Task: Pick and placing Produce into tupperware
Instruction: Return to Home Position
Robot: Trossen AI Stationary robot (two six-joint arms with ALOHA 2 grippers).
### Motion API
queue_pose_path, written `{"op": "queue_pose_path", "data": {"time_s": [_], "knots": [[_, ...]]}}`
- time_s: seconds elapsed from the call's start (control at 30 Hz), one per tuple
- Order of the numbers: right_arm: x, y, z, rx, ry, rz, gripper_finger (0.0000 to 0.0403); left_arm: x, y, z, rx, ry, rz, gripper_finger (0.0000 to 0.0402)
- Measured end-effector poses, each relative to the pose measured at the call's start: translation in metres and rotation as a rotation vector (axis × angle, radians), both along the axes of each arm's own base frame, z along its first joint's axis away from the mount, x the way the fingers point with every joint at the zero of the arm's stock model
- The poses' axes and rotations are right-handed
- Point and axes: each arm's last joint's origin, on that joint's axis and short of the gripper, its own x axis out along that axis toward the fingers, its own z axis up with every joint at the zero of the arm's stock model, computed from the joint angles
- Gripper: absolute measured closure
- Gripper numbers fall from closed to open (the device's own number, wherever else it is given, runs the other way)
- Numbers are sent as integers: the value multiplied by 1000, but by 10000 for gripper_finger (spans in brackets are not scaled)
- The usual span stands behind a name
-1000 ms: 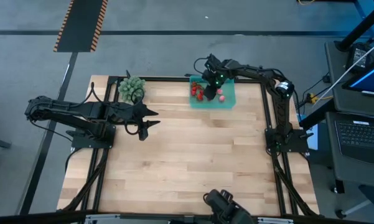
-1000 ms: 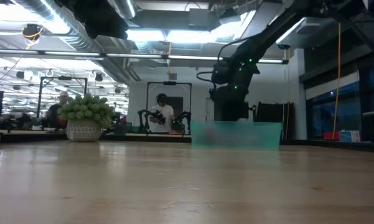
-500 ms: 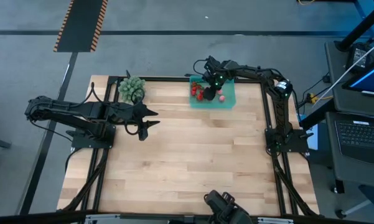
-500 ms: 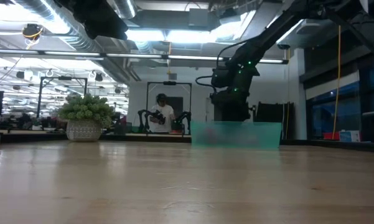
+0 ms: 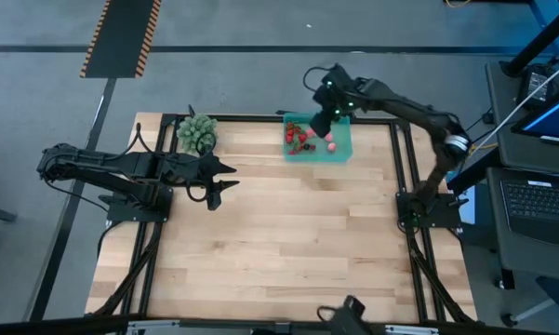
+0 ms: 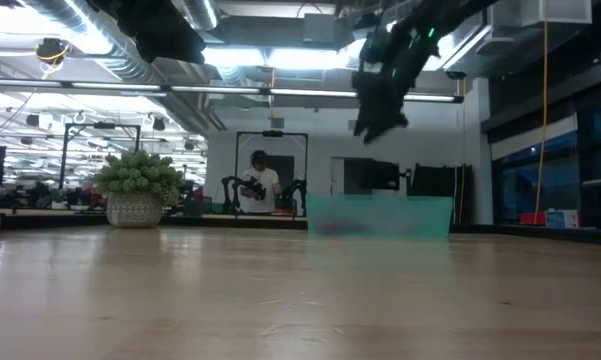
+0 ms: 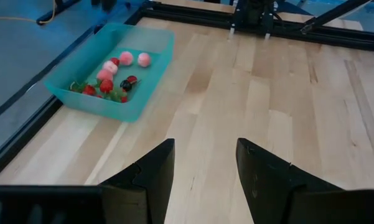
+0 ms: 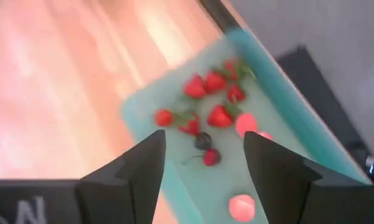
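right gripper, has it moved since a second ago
Yes: in the low view the right gripper has lifted well above the teal tray.

Teal-green tupperware (image 7: 121, 111). Mostly red produce (image 7: 106, 85) with green leaf caps, a few pink pieces (image 7: 126, 58), one dark berry (image 7: 127, 85). Pale wood table (image 5: 279, 242), plank-striped grain. Light green leafy clump (image 5: 196, 132) in whitish textured pot (image 6: 135, 209). Black left gripper (image 7: 204, 144) and right gripper (image 8: 203, 135). Grey floor (image 5: 260, 23), orange-and-black diagonal-striped strip (image 5: 121, 37).
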Motion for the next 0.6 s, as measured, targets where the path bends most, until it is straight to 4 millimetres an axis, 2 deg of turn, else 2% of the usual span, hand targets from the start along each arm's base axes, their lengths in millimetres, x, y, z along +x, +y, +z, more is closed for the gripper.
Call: {"op": "queue_pose_path", "data": {"time_s": [0.07,0.17,0.33,0.5,0.6], "knots": [[-5,14,21,-42,-40,32,184,0,0,0,-1,-1,0,237],[-14,31,46,-95,-99,68,184,1,0,1,-115,-47,61,237],[-31,57,74,-151,-177,97,185,-6,-1,2,-191,-32,15,237],[-59,94,82,-202,-340,162,185,-30,-7,13,-172,-122,-70,237],[-76,115,67,-208,-447,181,185,-47,-10,15,-141,-234,-125,237]]}}
